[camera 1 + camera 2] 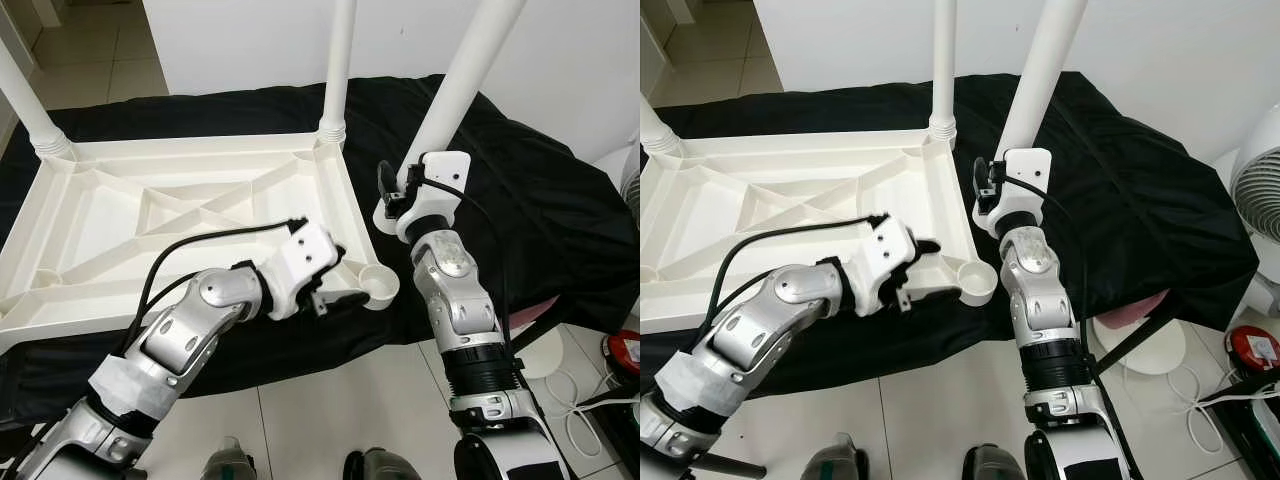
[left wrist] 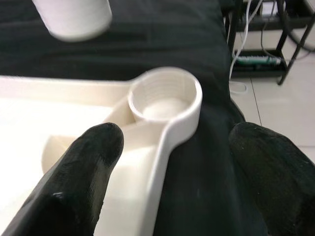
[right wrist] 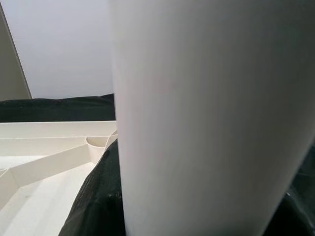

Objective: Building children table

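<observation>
Black cloth over a table; white fan beside it; tiled floor; white wall

So up close there's a fat white table leg running top to bottom, smooth plastic, taking up most of the right side of the shot. It's so near the camera that it looks slightly soft and shaded on its edges. Behind it on the other side you can see the upside-down white tabletop with its raised ribs crossing at angles, plus a little curved socket wall where the ribs meet. A black cloth lies past the tabletop, dark and wrinkly. Above that is a plain pale wall, with a greyer strip at the far edge.
</observation>
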Controlling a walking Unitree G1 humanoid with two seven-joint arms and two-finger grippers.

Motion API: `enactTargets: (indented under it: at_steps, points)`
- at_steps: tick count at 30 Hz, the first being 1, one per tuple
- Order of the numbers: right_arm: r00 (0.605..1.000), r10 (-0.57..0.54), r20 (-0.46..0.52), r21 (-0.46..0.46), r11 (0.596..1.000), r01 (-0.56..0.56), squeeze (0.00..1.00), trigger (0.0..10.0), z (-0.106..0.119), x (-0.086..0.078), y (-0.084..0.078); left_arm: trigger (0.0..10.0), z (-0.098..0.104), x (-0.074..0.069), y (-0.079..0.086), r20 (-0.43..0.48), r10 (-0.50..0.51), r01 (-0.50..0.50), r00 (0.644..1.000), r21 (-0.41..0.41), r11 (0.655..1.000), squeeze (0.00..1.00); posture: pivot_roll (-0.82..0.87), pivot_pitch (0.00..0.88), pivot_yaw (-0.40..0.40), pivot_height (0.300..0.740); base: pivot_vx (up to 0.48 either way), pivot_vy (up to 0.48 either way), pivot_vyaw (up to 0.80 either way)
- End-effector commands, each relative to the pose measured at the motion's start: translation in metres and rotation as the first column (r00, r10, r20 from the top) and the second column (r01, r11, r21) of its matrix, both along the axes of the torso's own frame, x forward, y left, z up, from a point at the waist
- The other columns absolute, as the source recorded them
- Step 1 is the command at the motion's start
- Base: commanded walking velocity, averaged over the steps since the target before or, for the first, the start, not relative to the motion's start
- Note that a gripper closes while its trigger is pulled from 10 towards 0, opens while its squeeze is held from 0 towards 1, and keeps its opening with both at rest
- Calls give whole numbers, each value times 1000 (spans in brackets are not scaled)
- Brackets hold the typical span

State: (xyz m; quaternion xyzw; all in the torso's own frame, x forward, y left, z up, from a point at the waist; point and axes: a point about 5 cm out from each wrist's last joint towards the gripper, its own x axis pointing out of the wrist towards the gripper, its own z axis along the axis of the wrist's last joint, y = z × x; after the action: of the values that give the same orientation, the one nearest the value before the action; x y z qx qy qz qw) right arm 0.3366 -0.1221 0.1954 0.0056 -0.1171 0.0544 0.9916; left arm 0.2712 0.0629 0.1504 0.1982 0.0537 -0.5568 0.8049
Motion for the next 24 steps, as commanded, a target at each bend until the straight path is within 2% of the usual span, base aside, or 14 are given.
enactTargets:
  at_steps: [1, 8, 12, 24]
  points:
    - [1000, 1, 5, 1, 1000, -1, 0, 10000, 2, -2, 1, 10000, -7, 3, 4, 7, 19, -19, 1000, 53, 998, 0, 32, 0, -8, 740, 0, 0, 0]
    - [1000, -3, 4, 2, 1000, 3, 0, 10000, 2, -3, 0, 10000, -7, 8, 6, 16, 57, -58, 998, 62, 996, 0, 32, 5, -7, 740, 0, 0, 0]
    - [1000, -5, 7, 2, 1000, 5, 0, 10000, 4, -4, 1, 10000, -6, 12, 7, 37, 85, -88, 996, 80, 993, 0, 27, 39, 0, 740, 0, 0, 0]
    - [1000, -27, 1, 12, 1000, 27, 0, 10000, 2, -9, -1, 10000, -7, 6, 9, 18, 69, -70, 997, 100, 992, 0, 24, 70, 15, 740, 0, 0, 0]
